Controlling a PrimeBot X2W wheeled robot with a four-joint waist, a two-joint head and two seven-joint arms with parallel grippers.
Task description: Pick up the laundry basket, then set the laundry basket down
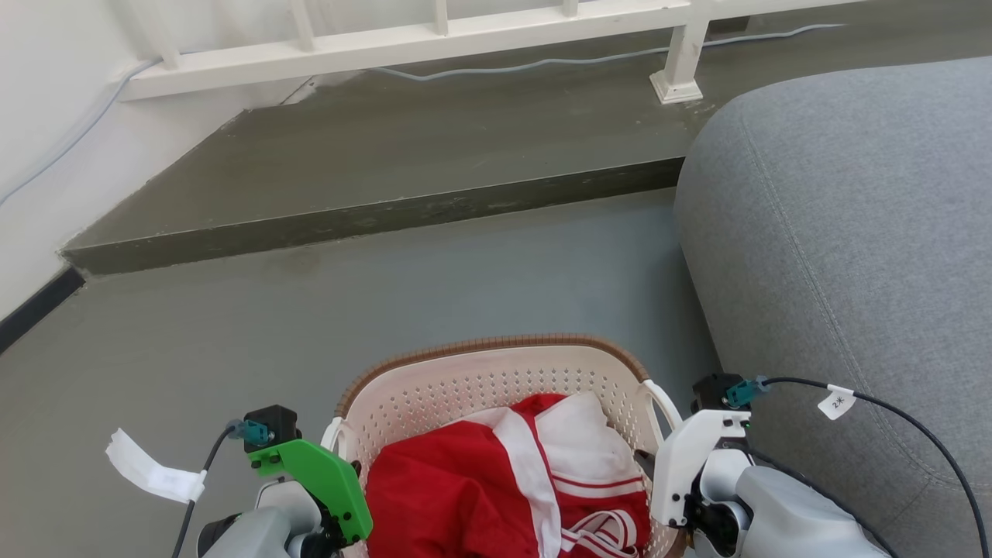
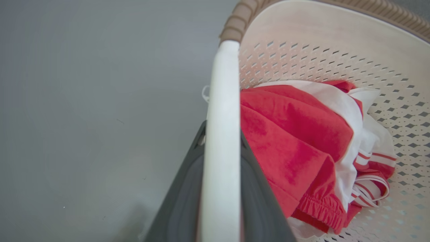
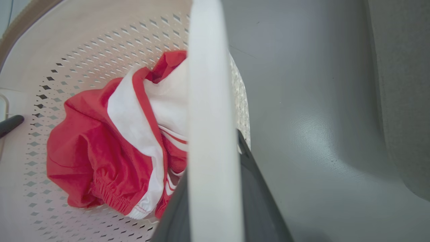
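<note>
The laundry basket [image 1: 496, 343], cream-white and perforated with a brown woven-look rim, sits low in the middle of the head view between my two arms. A red and white garment [image 1: 465, 480] lies bunched inside it. My left gripper [image 2: 221, 132] is shut on the basket's left loop handle [image 2: 221, 84], with a dark finger on each side of the white bar. My right gripper [image 3: 213, 158] is shut on the right loop handle [image 3: 205, 67] in the same way. In the head view the left gripper [image 1: 335, 500] and right gripper [image 1: 673, 474] flank the basket. Whether the basket touches the floor I cannot tell.
A grey sofa [image 1: 852, 232] stands close on the right of the basket. Ahead, a raised concrete step [image 1: 372, 209] crosses the grey floor [image 1: 232, 341], with a white railing [image 1: 403, 43] and a cable [image 1: 542, 62] behind it. A white wall [image 1: 46, 155] is at the left.
</note>
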